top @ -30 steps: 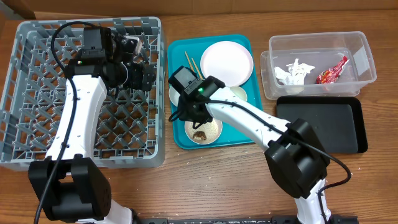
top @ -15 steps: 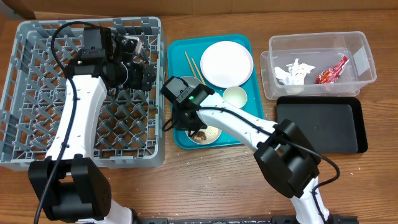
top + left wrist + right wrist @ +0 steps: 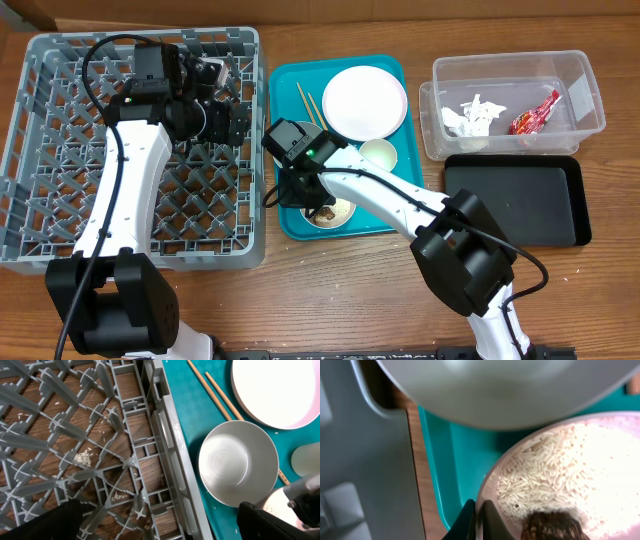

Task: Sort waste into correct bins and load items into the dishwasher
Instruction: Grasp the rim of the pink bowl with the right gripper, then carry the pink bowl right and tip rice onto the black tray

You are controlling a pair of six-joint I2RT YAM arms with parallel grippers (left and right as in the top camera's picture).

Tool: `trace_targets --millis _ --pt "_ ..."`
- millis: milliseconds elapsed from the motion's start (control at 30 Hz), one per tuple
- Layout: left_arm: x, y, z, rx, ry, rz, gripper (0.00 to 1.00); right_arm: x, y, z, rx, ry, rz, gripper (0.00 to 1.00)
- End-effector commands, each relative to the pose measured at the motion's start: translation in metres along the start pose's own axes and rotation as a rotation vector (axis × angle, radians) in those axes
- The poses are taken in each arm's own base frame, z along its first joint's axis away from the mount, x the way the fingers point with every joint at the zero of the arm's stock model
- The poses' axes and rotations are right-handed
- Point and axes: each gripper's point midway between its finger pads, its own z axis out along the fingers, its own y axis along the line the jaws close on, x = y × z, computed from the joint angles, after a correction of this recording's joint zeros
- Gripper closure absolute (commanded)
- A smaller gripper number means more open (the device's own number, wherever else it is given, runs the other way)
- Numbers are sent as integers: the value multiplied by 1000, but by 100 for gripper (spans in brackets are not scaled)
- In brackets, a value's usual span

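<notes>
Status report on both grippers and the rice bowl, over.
Left gripper open, empty, over grey plastic dish rack wall. Right gripper pinched on rim of small white bowl holding rice and brown lump. Empty white bowl close beside.

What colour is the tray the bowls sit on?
Teal tray, clearest in the overhead view.

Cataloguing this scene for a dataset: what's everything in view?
rack: one, grey, left
teal tray: one, teal, centre
plate: one, pinkish-white, teal tray
chopsticks: two, wooden, teal tray
cup: one, white, teal tray
empty bowl: one, white, teal tray
rice bowl: one, white, teal tray
lump: one, brown, rice bowl
tub: one, clear, right
tissue: one, white, tub
wrapper: one, red, tub
black tray: one, black, beside tub
loose rice: scattered, white, under rack
left tool: open, over rack
right tool: shut on rice bowl
</notes>
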Motion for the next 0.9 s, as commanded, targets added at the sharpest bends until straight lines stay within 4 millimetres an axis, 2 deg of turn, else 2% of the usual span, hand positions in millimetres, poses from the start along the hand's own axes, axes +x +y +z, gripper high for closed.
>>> trace_targets --millis 0,200,433,533,733,867 --pt "-9 -2 -6 4 -26 20 0 -7 17 -15 -66 13 -114 96" --pt "-9 -2 -6 4 -26 20 0 -7 23 -62 -64 7 -145 96" --pt "-9 -2 -6 4 -26 20 0 -9 8 -109 -29 -23 -172 96" --pt "-9 -2 -6 4 -26 20 0 -14 -2 -145 -60 -74 -197 96" --pt "-9 -2 -6 4 -25 20 0 -22 -36 -207 -83 -177 -187 96" --pt "-9 -2 -6 4 -26 20 0 -26 -76 -233 -55 -196 -140 96"
